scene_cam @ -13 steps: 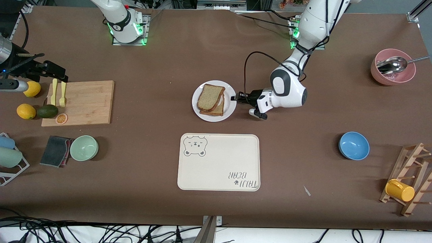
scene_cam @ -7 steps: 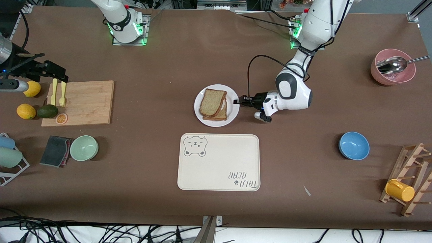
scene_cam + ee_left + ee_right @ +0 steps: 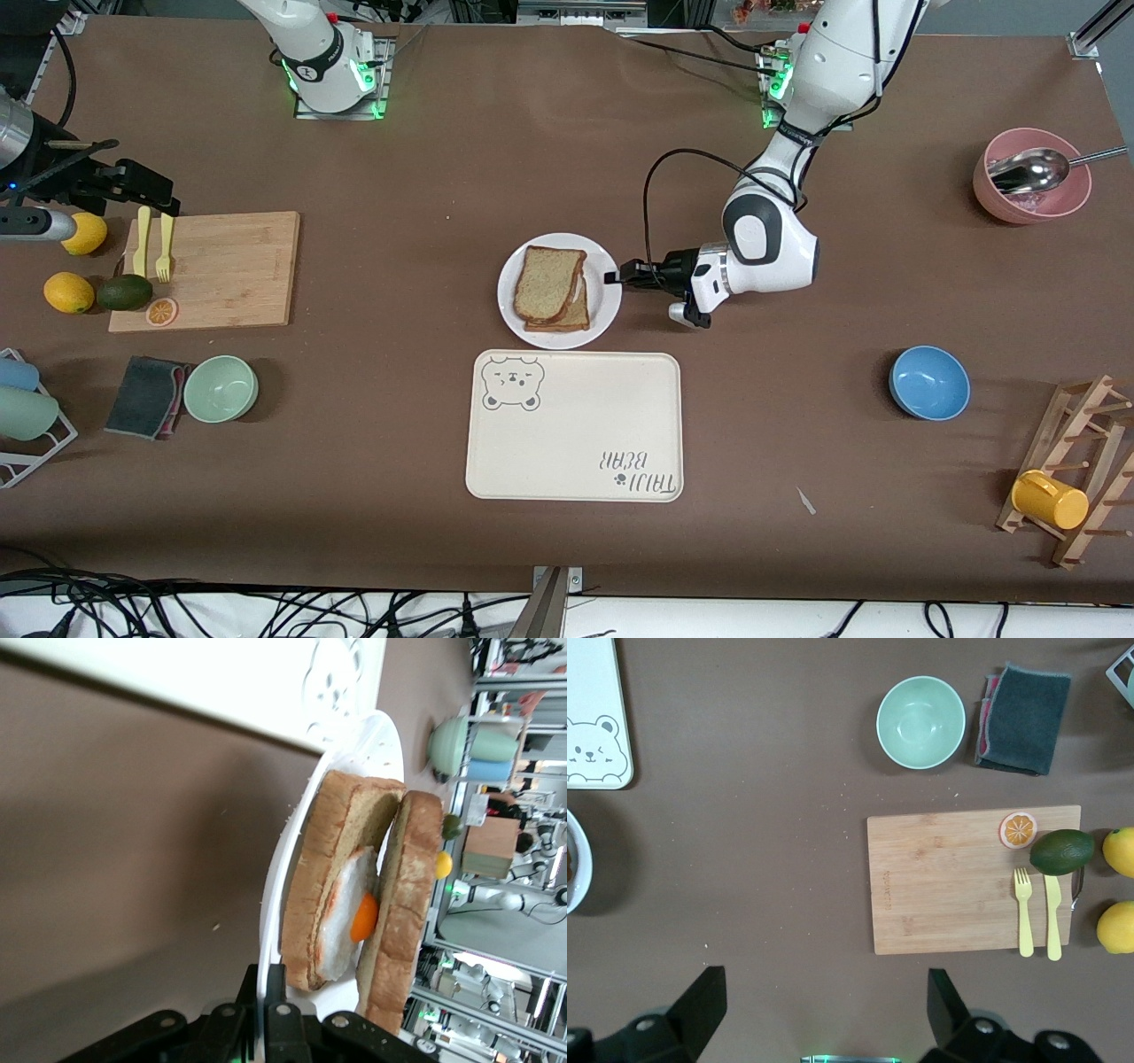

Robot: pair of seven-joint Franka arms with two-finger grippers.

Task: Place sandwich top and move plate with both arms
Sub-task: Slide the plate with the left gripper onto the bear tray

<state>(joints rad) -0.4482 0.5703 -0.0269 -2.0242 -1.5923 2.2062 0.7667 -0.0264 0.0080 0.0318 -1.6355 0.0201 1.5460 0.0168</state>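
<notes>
Left gripper pinches the round white plate by its rim mid-table; the speckled brown bread slice tops the egg sandwich. Right gripper waits, jaws wide, over the wooden cutting board.

Glossy smooth white plate, porous speckled sandwich top, matt brown table, pale-grained wooden board.

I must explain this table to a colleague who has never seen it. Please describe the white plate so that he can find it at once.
Start at the cream bear-print tray in the middle of the table. Just farther from the front camera lies the round white plate, and the left gripper is shut on its rim. It alone carries a sandwich: two brown bread slices with a fried egg between them.
</notes>
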